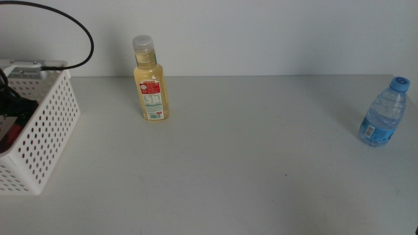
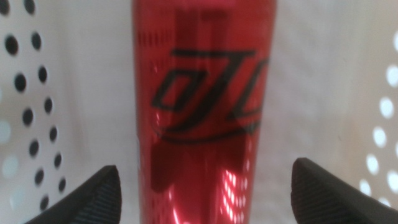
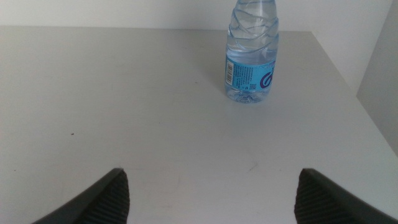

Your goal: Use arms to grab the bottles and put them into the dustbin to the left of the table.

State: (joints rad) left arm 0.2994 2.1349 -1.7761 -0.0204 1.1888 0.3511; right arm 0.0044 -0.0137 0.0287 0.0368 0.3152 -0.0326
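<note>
Where white wall begins, grey table ends.

Glossy red bottle, perforated white plastic dustbin, matt grey table

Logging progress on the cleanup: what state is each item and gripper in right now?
Yellow bottle: upright on the table, capped.
Water bottle: upright, capped.
Red bottle: inside the dustbin, released.
Left gripper: open around the red bottle.
Right gripper: open, empty, facing the water bottle.
</note>
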